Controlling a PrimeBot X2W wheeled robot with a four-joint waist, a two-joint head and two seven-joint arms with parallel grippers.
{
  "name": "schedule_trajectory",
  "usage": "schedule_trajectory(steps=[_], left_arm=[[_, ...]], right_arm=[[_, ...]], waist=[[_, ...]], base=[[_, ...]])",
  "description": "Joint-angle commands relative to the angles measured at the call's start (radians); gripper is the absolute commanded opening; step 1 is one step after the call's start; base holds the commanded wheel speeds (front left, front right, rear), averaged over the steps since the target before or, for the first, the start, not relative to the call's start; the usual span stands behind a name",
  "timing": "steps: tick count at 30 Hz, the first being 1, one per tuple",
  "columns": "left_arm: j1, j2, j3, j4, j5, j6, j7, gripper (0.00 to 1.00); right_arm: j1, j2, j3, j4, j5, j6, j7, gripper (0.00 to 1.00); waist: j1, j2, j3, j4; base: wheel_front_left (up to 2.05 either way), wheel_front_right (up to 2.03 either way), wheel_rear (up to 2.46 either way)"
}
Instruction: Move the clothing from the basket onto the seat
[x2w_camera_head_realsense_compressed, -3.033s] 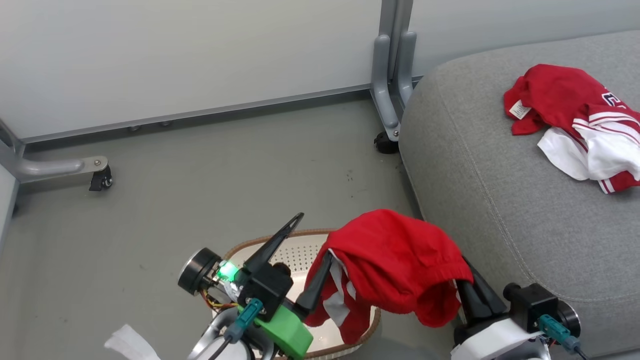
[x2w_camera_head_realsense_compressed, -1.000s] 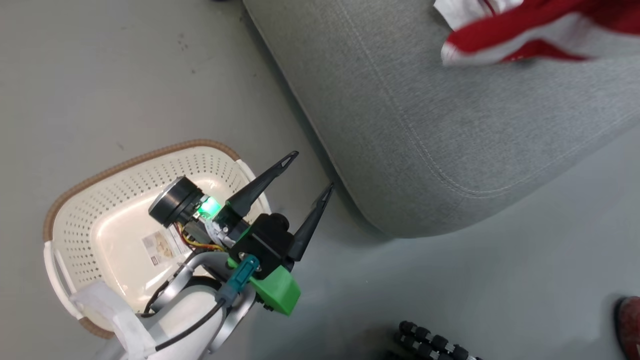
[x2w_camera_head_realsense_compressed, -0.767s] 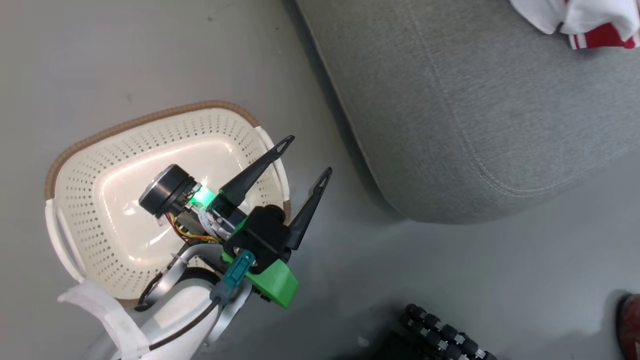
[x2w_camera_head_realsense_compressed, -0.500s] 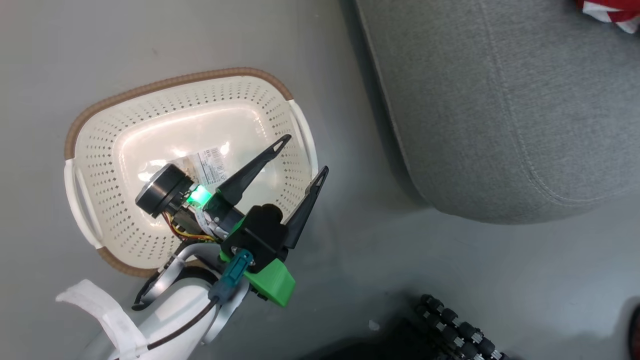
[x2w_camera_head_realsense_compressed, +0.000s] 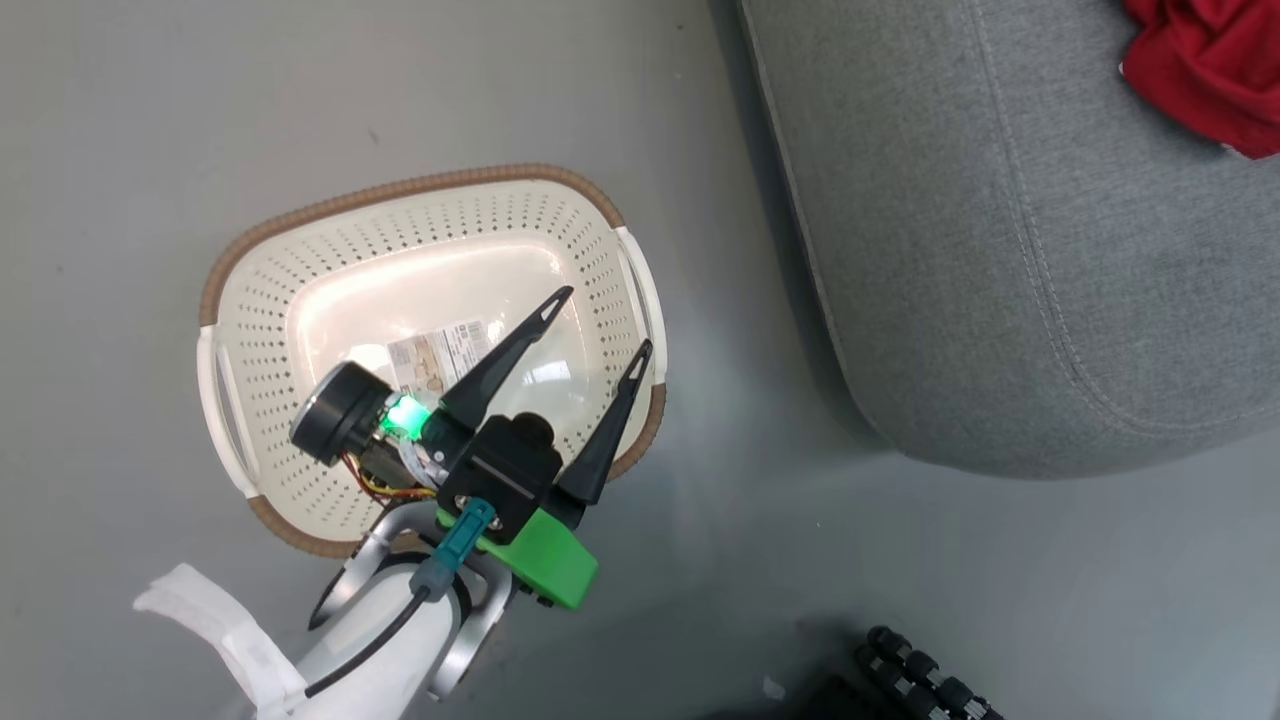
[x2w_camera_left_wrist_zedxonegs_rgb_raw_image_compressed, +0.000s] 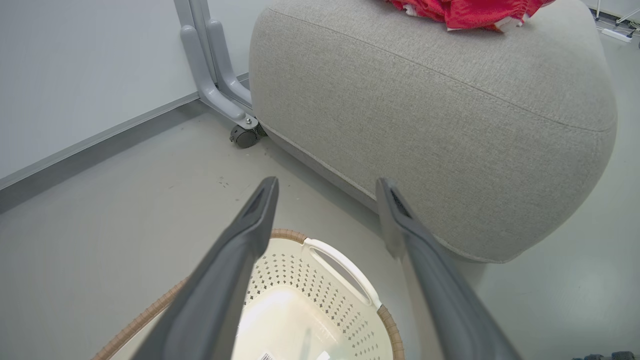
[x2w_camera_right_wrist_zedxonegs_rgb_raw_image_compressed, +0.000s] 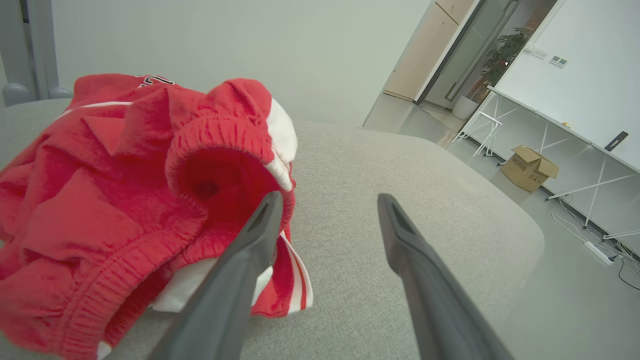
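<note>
my left gripper (x2w_camera_head_realsense_compressed: 605, 318) hangs spread, empty, above the basket (x2w_camera_head_realsense_compressed: 420, 185); right gripper (x2w_camera_right_wrist_zedxonegs_rgb_raw_image_compressed: 329, 196) spread, empty, beside clothing (x2w_camera_right_wrist_zedxonegs_rgb_raw_image_compressed: 125, 190) on the seat (x2w_camera_right_wrist_zedxonegs_rgb_raw_image_compressed: 375, 165), partly cropped.

Even, soft indoor light — glare on the basket (x2w_camera_head_realsense_compressed: 300, 330) floor — edges bowed.

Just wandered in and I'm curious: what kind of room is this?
Probably an office or lab, not a home: a wheeled partition, a whiteboard and a cardboard box share the floor with the grey seat.
</note>
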Motion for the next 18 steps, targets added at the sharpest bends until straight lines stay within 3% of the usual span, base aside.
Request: schedule_trajectory(steps=[1,8,12,18], left_arm=[[0.026,-0.016,0.007,0.016,-0.021,0.014,-0.017,1.00],[0.117,-0.093,0.050,0.130,-0.117,0.058,-0.138,1.00],[0.184,-0.137,0.096,0.221,-0.167,0.094,-0.207,1.00],[0.280,-0.188,0.208,0.267,-0.188,0.110,-0.230,1.00]], right_arm=[[0.068,0.036,-0.025,-0.024,-0.011,-0.001,-0.003,1.00],[0.332,0.165,0.031,-0.071,-0.006,-0.001,-0.003,1.00],[0.453,0.225,0.211,-0.116,0.030,-0.001,-0.003,1.00],[0.555,0.274,0.445,-0.123,0.090,-0.001,-0.003,1.00]], waist=[[-0.0001,0.0000,-0.104,0.008],[-0.0001,0.0000,-0.294,0.064],[-0.0001,0.0000,-0.415,0.117],[-0.0001,0.0000,-0.576,0.203]], base=[[0.00,0.00,0.00],[0.00,0.00,0.00],[0.00,0.00,0.00],[0.00,0.00,0.00]])
